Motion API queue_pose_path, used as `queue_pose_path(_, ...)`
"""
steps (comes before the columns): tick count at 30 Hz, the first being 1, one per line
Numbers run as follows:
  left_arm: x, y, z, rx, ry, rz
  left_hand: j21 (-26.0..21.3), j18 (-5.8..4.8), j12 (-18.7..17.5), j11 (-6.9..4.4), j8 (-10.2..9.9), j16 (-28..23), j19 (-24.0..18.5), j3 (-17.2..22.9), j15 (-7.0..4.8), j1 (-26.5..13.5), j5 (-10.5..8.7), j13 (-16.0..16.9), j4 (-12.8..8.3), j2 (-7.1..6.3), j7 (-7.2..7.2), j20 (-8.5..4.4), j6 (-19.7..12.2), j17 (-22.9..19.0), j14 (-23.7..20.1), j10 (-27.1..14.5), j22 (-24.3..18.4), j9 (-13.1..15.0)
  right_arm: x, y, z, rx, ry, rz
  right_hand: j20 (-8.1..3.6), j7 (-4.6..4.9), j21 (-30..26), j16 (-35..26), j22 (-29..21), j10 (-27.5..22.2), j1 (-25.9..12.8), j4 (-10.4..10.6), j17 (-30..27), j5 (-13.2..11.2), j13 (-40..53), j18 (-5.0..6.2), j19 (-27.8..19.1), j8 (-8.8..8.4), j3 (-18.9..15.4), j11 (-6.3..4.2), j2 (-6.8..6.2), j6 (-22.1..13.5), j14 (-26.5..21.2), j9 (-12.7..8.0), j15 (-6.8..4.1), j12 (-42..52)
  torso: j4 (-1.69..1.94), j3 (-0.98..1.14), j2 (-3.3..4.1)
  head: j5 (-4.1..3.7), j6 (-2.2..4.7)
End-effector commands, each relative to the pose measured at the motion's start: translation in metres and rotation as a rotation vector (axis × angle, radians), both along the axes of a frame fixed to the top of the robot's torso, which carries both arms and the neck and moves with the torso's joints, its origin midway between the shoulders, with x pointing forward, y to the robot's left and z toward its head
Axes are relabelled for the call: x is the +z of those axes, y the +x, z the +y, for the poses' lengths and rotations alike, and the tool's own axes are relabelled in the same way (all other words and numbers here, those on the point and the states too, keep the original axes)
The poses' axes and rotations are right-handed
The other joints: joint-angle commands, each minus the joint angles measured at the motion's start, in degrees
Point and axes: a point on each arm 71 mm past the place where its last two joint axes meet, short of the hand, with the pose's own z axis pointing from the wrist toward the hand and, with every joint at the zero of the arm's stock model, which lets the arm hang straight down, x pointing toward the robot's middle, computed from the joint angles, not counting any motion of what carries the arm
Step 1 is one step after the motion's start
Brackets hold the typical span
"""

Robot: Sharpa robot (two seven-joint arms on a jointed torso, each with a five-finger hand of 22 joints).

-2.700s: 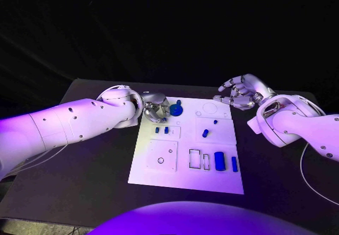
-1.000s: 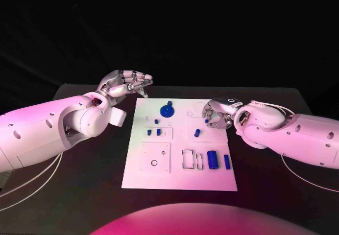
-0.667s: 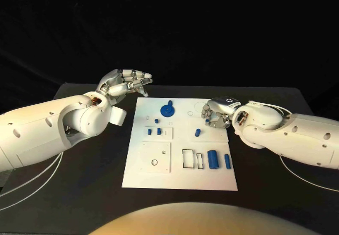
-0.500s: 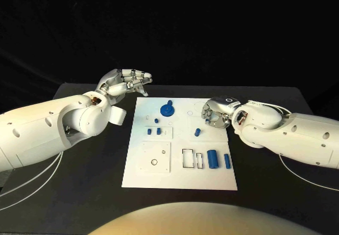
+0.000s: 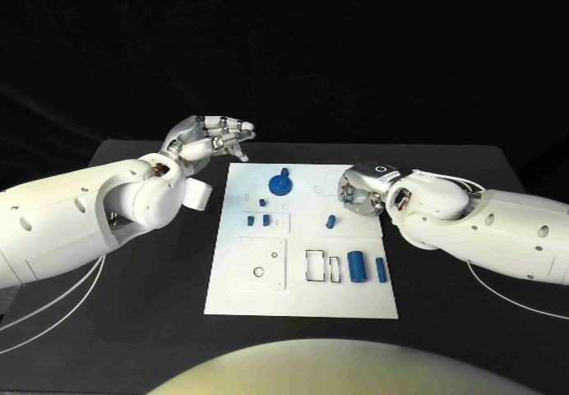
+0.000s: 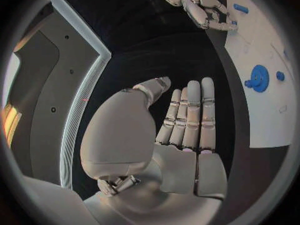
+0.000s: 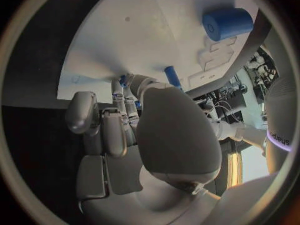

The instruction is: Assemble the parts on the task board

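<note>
The step in hand appears to be a pick by the right hand (image 5: 359, 191), which is lowered over the right edge of the task board (image 5: 303, 296), right of centre in the head view. Its fingers curl down towards the board just beside a short blue peg (image 5: 330, 220) that lies loose there. The head view does not show whether anything is gripped, though a small blue part is visible between the fingertips.

The right wrist view agrees with the head view: the fingers (image 7: 117, 116) are drawn together at the board surface with a small blue part (image 7: 124, 80) at their tips and a slim blue peg (image 7: 172, 76) just beside them. Contact is likely, but a secured hold cannot be confirmed.

The left hand (image 5: 215, 138) is raised off the board's upper left corner, released and holding nothing. The left wrist view confirms this, showing flat, straight fingers (image 6: 187, 112) above bare dark tabletop (image 6: 156, 55). It also shows the blue gear (image 6: 257, 78) seated near the board's far edge.

Other parts lie undisturbed in the head view: two small blue pegs (image 5: 259, 220) at centre left and two blue cylinders (image 5: 357, 268) in the lower right recesses.

The next move is judged to call for a firm pinch on the peg, then a straight lift and transfer to its socket.
</note>
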Motion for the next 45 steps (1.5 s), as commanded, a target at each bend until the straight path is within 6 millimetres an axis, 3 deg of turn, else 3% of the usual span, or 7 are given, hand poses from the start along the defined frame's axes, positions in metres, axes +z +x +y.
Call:
queue_pose_path(1,0.001,-0.001,-0.002,-0.012,-0.008,0.0,-0.3,0.76,0.1,0.07,-0.4,-0.4,-0.2,0.0,0.08,0.3,0.07,-0.1,-0.4,0.15,0.06,-0.09,0.1,-0.1,-0.2,0.0,-0.1,0.0,-0.008,-0.002,-0.004,-0.018,-0.083,-0.009,-0.43,0.14,0.6,-0.1,2.7,2.9,-0.9,-6.3,-0.1,0.5,0.1,-0.84,0.1,-0.05,6.0,-2.46,-0.15,0.5,2.3,0.1,-0.33,-0.3,0.02,0.01,-0.03,-0.13,0.0)
queue_pose_path(14,0.0,-0.002,-0.003,-0.025,-0.002,0.012,-0.9,0.69,0.1,0.32,-0.8,-1.2,-0.4,-0.2,0.33,0.2,0.08,-0.3,-0.5,0.04,0.37,0.07,-0.4,-0.5,-0.4,-0.6,-0.5,-0.1,0.0,-0.006,0.001,-0.006,-0.012,-0.1,-0.64,-0.33,4.4,-0.5,5.2,4.9,-3.6,-10.1,-1.3,3.1,0.7,-1.42,1.3,-0.03,9.2,-2.89,-0.82,1.8,2.2,0.9,-0.89,-0.7,0.07,-0.07,0.01,-0.33,0.0)
queue_pose_path(37,-0.002,-0.001,-0.002,-0.024,0.005,0.023,-1.2,0.7,0.1,0.46,-1.0,-1.4,-0.3,-0.4,0.46,0.0,0.09,-0.3,-0.4,0.08,0.55,0.15,-0.8,-0.6,-0.4,-1.0,-0.7,-0.2,0.024,-0.018,0.002,0.008,0.075,-0.134,-0.71,-0.39,5.1,-0.4,5.7,5.2,-3.9,-10.8,-1.3,3.0,0.9,-1.54,1.5,-0.07,9.7,-2.94,-0.85,2.0,2.2,1.1,-0.95,-0.9,0.04,-0.11,-0.08,-0.18,0.0)
queue_pose_path(45,-0.002,-0.001,-0.002,-0.022,0.005,0.023,-1.3,0.7,0.1,0.49,-1.1,-1.4,-0.3,-0.4,0.48,0.0,0.1,-0.3,-0.4,0.08,0.59,0.17,-0.8,-0.7,-0.4,-1.1,-0.7,-0.2,0.043,-0.035,0.019,0.065,0.143,-0.148,-0.72,-0.39,5.3,-0.3,5.8,5.3,-4.0,-10.9,-1.2,2.8,0.9,-1.58,1.6,-0.08,9.8,-2.94,-0.86,2.0,2.3,1.1,-0.95,-0.9,-0.02,-0.17,-0.15,0.36,0.11)
